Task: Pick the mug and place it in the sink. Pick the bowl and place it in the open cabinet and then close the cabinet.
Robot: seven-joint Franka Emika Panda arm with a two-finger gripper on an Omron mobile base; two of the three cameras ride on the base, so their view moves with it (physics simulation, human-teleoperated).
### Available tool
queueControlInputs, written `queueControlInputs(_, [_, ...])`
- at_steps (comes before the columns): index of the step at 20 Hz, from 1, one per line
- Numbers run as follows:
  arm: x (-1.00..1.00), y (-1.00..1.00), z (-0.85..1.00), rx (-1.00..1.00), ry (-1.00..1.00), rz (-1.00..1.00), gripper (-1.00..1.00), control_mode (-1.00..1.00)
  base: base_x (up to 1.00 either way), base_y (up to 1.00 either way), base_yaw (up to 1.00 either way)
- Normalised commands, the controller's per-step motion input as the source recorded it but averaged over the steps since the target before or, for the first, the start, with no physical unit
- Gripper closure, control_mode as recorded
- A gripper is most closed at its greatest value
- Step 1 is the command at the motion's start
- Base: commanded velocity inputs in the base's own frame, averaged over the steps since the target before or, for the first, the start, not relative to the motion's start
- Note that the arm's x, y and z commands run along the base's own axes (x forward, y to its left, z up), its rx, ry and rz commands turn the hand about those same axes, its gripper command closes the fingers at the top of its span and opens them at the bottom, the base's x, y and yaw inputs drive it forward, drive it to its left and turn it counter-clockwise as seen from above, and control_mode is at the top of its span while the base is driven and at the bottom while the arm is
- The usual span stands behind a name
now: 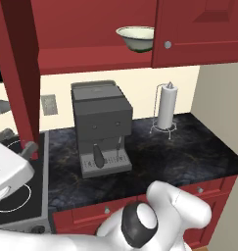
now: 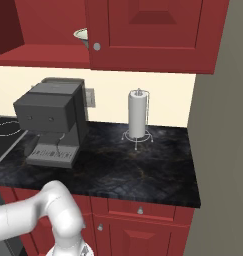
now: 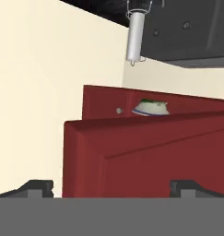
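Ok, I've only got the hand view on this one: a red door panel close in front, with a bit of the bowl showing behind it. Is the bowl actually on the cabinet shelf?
Observer: Yes. In the left base view the bowl sits upright on the cabinet shelf, next to the shut right door.
Operator: And the door in front of me?
Observer: That is the left door. It is swung wide open, out over the stove.
Operator: And the white cylinder at the top of my view?
Observer: A paper towel roll, upright on the counter. Your view is upside down.
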Motion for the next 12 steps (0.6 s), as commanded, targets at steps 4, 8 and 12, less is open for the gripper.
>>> queueControlInputs(4, [0.00, -1.00, 0.00, 0.16, 0.08, -0.07, -1.00, -1.00, 0.00, 0.00, 0.00])
queueControlInputs(8, [0.12, -1.00, 0.00, 0.23, 0.06, 0.02, -1.00, -1.00, 0.00, 0.00, 0.00])
queueControlInputs(12, [0.30, -1.00, 0.00, 0.21, 0.06, 0.11, -1.00, -1.00, 0.00, 0.00, 0.00])
